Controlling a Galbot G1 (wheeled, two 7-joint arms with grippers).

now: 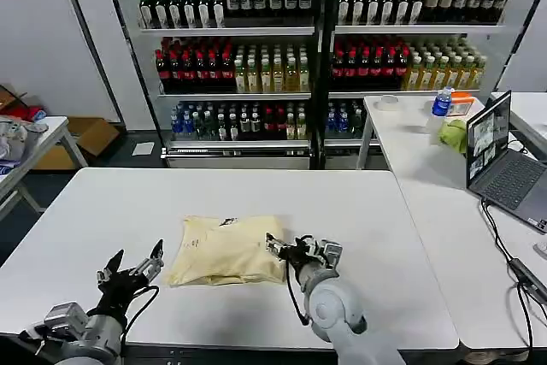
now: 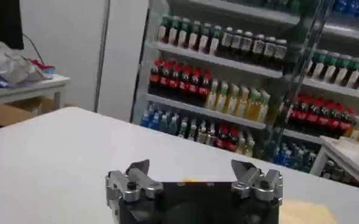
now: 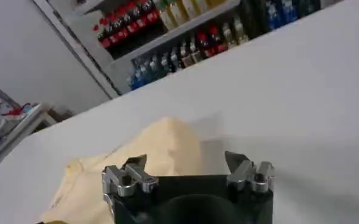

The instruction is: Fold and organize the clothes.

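Your pale cream-yellow T-shirt of thin soft fabric [image 1: 226, 250] already lies as a compact folded rectangle on the white table [image 1: 359, 211], mid-front; most folding looks done, tidying perhaps remains. Your right gripper [image 1: 285, 250] sits at its right edge, fingers spread, empty. Your left gripper [image 1: 132, 267] hovers just left, also wide.
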